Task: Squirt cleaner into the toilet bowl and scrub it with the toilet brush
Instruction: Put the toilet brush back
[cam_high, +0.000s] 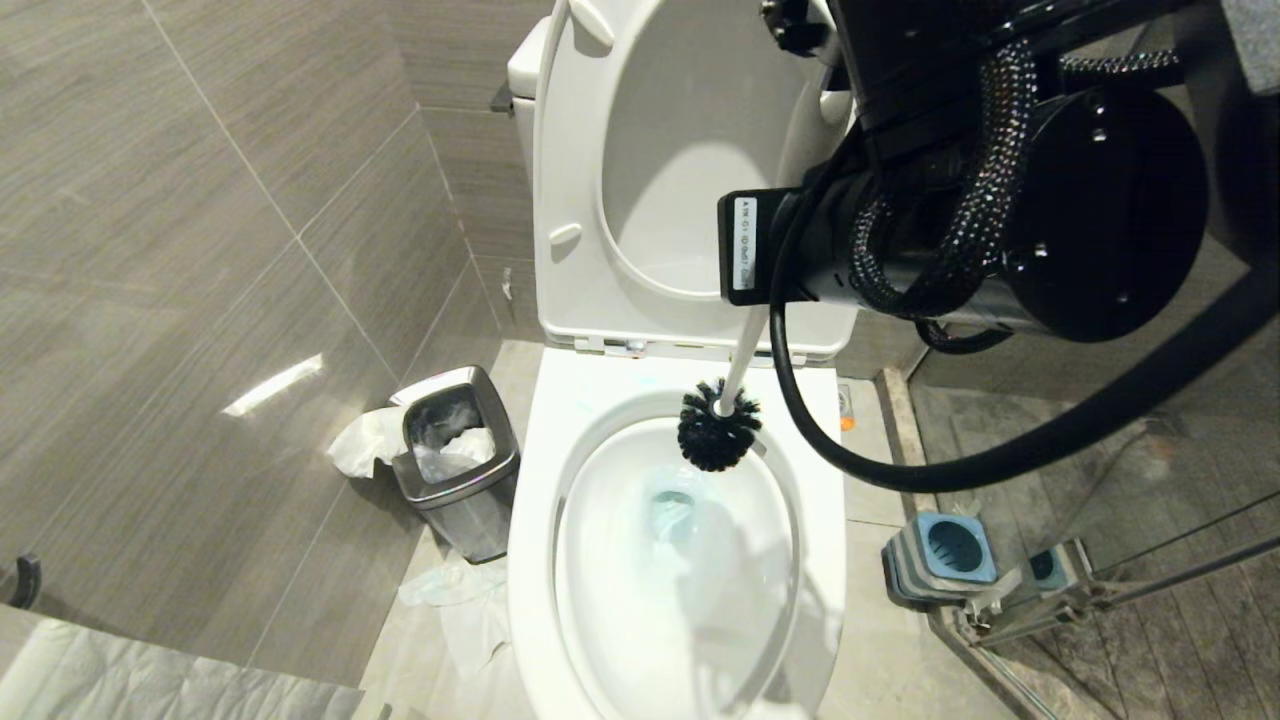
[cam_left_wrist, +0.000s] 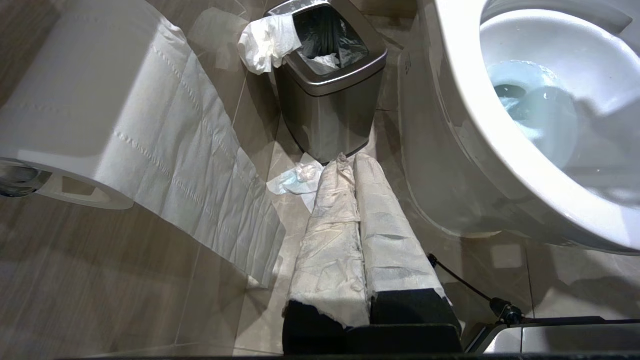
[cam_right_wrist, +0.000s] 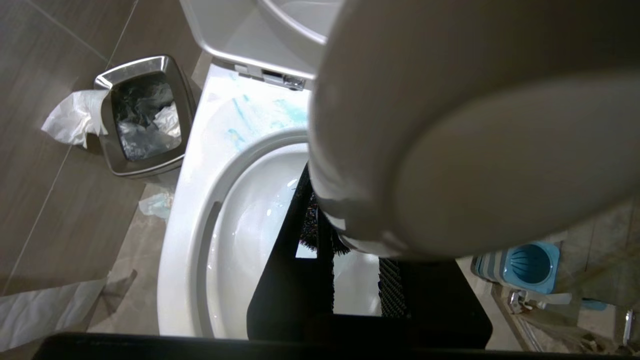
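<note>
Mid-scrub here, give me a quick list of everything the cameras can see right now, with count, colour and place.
toilet bowl: one, glossy white, centre, seat and lid raised.
cleaner: pale teal tint in the bowl water; streaks on the rim near the hinge.
toilet brush: one, white handle, black bristle head, over the back of the bowl.
brush holder: one, grey with blue top, floor right of the toilet.
waste bin: one, steel, floor left of the toilet, paper hanging over its edge.
toilet paper roll: one, white, on the wall to the left, sheet hanging.
paper scraps: white, floor beside the bin.
left gripper: paper-wrapped fingers shut, low beside the toilet.
right gripper: black, clamped on the brush handle above the bowl.
</note>
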